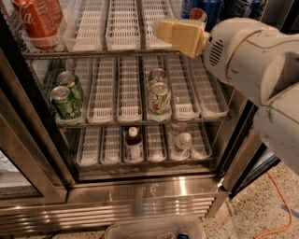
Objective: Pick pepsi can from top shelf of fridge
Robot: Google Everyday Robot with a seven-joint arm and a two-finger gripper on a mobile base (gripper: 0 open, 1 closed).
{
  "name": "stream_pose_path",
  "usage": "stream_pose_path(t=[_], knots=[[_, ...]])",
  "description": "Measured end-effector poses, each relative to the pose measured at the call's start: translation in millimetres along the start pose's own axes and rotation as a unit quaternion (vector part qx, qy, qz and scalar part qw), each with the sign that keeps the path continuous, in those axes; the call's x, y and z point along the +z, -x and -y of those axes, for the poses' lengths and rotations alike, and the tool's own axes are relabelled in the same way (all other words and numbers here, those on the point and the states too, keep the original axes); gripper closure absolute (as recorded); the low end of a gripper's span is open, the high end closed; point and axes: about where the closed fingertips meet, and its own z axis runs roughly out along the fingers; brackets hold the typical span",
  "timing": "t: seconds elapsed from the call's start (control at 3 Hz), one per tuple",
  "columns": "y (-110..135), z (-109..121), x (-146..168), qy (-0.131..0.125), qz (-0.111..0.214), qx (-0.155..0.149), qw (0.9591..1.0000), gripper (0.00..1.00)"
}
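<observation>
At the right end of the top counter (93, 54), toward its front edge: a cluster of dark blue cans, only partly in view. The one with a round red-rimmed patch reads as the pepsi can (200, 14). It's partly hidden, so that ID is a judgement. Other blue cans (219, 7) sit just beside it, to the right.

Claw (162, 30) hangs over the counter's front edge, right of centre, just below and in front of that can, pointing left across the lanes. I can't see it carrying anything. Apart or together: apart.

Further out: red Coca-Cola cans (36, 21) at the counter's left end, not ours. Rack below has green cans (65, 98) at the left and pale cans (160, 95) in the centre. Bottom rack has a dark bottle (134, 140) and a clear bottle (183, 140). All inside the fridge (140, 191).

Step, my read: approach and alignment, with the grasp not yet made.

The next move calls for turning the claw toward the counter's right front corner, squaring up on the pepsi can's body and going in level above the front rail. Risks are clipping the neighbouring blue cans and snagging a lane wall.
</observation>
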Motion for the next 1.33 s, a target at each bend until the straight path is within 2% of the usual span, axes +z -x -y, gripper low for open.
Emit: stream_pose_path(t=[0.67,1.0,1.33], knots=[[-15,-9,5,0.015,0.0,-0.01,0.9998,0.0],[-14,-9,5,0.015,0.0,-0.01,0.9998,0.0],[-3,-5,4,0.01,0.009,-0.007,0.9999,0.0]])
